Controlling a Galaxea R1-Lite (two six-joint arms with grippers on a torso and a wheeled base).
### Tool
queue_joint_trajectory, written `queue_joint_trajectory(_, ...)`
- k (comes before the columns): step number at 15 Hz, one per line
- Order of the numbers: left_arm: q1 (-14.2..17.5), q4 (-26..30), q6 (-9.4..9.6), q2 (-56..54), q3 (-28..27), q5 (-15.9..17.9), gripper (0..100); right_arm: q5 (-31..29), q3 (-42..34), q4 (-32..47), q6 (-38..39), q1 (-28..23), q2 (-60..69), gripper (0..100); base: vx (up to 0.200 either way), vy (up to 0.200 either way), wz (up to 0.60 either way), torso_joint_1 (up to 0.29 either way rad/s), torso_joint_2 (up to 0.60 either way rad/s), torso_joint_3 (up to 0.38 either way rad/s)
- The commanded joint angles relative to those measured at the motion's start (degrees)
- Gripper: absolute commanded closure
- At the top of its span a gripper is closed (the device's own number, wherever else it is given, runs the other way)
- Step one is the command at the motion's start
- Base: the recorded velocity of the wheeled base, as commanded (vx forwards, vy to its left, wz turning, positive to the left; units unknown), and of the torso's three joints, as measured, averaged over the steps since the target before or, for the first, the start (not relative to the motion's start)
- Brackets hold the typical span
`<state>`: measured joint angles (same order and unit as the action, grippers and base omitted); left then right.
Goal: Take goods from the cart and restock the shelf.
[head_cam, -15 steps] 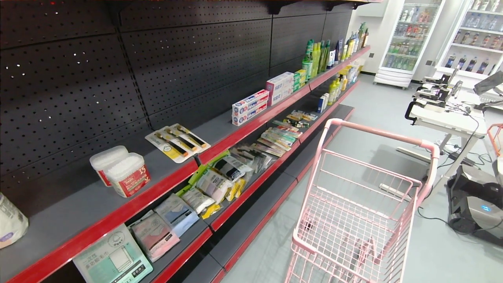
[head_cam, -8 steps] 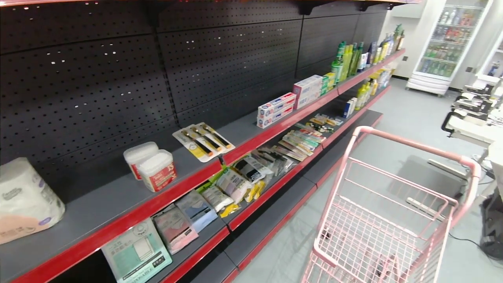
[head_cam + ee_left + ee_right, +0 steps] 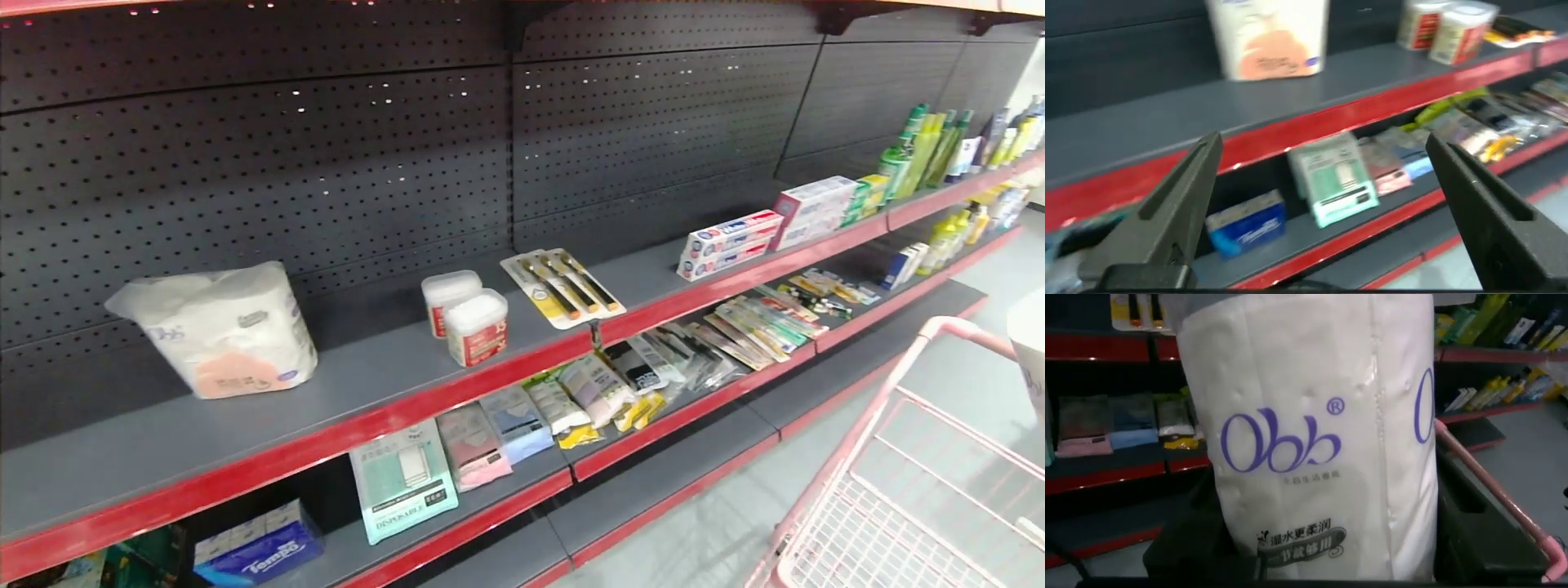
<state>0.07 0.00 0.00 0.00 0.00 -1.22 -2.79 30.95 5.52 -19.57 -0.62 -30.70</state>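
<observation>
White roll pack (image 3: 219,331) on shelf (image 3: 367,385) — second pack (image 3: 1315,416) in jaws of right gripper (image 3: 1327,547)

Bright, even overhead light falls across the middle of the head view, washing the grey deck of the top shelf (image 3: 367,384). The deck darkens toward the back. The toilet paper pack (image 3: 216,327) at centre left casts only a soft shadow behind it. Pinpoints of light glint through holes of the pegboard (image 3: 326,163) in the upper half. The lower shelf (image 3: 539,474) sits in shade. Shelf lines bow near the corners. In the right wrist view, the white roll pack (image 3: 1306,433) glares at centre against dim surroundings.
</observation>
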Motion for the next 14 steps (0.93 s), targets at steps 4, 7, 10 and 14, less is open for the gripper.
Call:
queue_joint_trajectory(4, 0.01, 0.00, 0.00, 0.09, 0.00, -0.01, 0, -0.02, -1.24, 0.01, -0.03, 0.01, 0.11, 100, 0.000, 0.000, 0.60, 0.004, 0.00, 0.004)
queue_joint_trajectory(7, 0.10, 0.18, 0.35, 0.26, 0.00, 0.08, 0, -0.20, -4.85, 0.28, -0.12, -0.17, 2.48, 100, 0.000, 0.000, 0.00, 0.000, 0.00, 0.000)
queue_joint_trajectory(10, 0.72, 0.18, 0.44, 1.58, -0.09, -0.01, 0, 0.07, -9.07, 0.28, -0.03, 0.01, 6.09, 100, 0.000, 0.000, 0.00, 0.000, 0.00, 0.000)
queue_joint_trajectory(14, 0.54, 0.00, 0.79, 0.97, 0.00, 0.16, 0, 0.33, -10.47, 0.01, 0.58, 0.18, 8.28, 100, 0.000, 0.000, 0.00, 0.000, 0.00, 0.000)
